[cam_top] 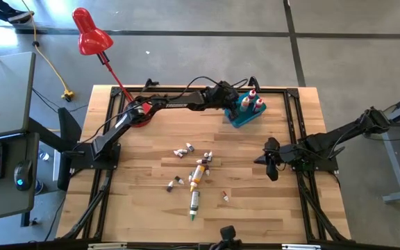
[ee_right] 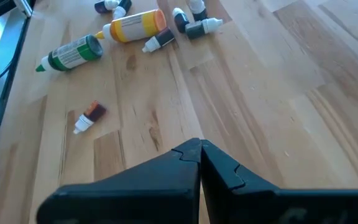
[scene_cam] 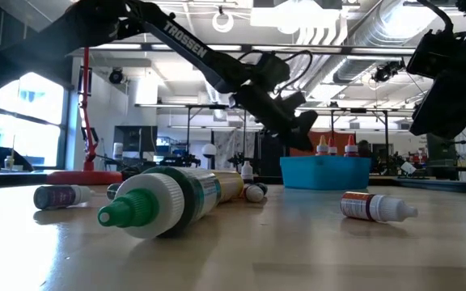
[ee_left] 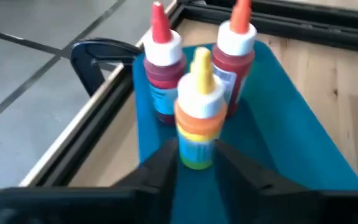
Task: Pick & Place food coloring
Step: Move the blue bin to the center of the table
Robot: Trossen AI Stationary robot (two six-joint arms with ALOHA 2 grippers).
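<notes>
- Left claw (ee_left: pixel 196 163) of ours reaches into the blue bin (ee_left: pixel 278 118), its fingers on either side of an upright yellow bottle (ee_left: pixel 198 112); whether they grip it we cannot tell.
- Just past it, two red bottles (ee_left: pixel 163 68) stand in the same bin.
- Our right claw (ee_right: pixel 199 152) hangs closed, with loose bottles (cam_top: pixel 198 182) lying on the table (cam_top: pixel 137 201) ahead of it.

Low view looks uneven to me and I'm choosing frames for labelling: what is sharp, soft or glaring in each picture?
Low view: the green-capped bottle up close is soft, the ceiling lights glare. Left wrist view: the yellow bottle and the blue bin are blurred. Right wrist view: sharp, evenly lit.
</notes>
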